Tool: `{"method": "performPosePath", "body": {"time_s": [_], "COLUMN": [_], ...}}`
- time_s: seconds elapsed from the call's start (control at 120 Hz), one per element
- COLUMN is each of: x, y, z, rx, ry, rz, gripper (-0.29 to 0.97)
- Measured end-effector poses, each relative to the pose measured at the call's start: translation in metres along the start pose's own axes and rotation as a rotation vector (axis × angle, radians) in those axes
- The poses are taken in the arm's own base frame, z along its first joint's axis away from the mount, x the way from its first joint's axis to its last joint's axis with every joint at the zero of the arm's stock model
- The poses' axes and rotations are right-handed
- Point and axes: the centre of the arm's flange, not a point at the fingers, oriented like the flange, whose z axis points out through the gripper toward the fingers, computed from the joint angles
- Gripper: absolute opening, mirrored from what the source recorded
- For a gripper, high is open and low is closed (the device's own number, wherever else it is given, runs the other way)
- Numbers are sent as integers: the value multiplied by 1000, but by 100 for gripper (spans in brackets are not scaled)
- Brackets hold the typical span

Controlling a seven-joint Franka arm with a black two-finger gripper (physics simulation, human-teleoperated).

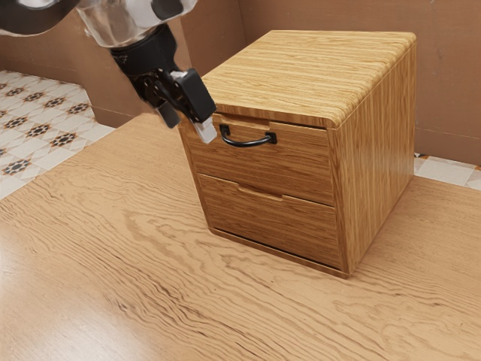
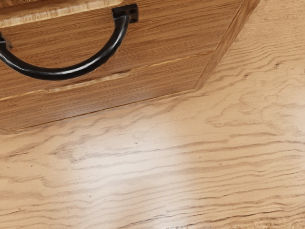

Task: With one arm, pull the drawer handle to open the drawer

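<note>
pincer (image 1: 189, 129) hangs in the upper left of the exterior frame, its two fingers (image 1: 205, 134) standing apart with nothing between them. the pale-tipped one is just beside the left end of the black drawer handle (image 1: 248, 140); whether it touches is hard to make out. the arm (image 1: 113, 19) above it is cut off by the frame's top edge. nearest the camera, the wooden table (image 1: 150, 286) spreads across the lower frame. on it, from centre to right, stands the wooden cabinet (image 1: 316, 75). its upper drawer (image 1: 278, 165) carries the drawer handle and sits level with the lower drawer (image 1: 270, 218), shut as far as shows. the pincer covers the cabinet's upper left front corner. in the wrist view the drawer handle (image 2: 71, 70) curves across the upper drawer (image 2: 143, 43), one end cut off by the frame edge. farther back, patterned floor tiles (image 1: 37, 128) lie at the left and a brown wall (image 1: 451, 68) rises behind.
</note>
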Motion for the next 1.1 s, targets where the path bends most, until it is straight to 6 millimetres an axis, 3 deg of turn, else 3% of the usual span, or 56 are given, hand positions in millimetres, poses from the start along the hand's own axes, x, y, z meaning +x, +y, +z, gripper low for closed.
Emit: {"method": "performPosePath", "body": {"time_s": [0.1, 0.192, 0.258, 0.383, 0.433, 0.625, 0.683, 0.8, 1.1], "x": [2, -1, -3, -8, -11, -11, -8, -5, -1], "y": [70, 96, 86, 34, 24, 50, 48, 23, 39], "z": [13, 21, 29, 28, 28, 37, 33, 24, 21], "rx": [-35, -83, -92, -53, -27, 29, 51, 96, 206], "ry": [-19, -41, -63, -63, -52, 13, 56, 119, 228], "rz": [112, 139, 110, 41, 71, 374, 467, 612, 1036], "gripper": [66, 66, 66, 66, 66, 65, 65, 66, 65]}}
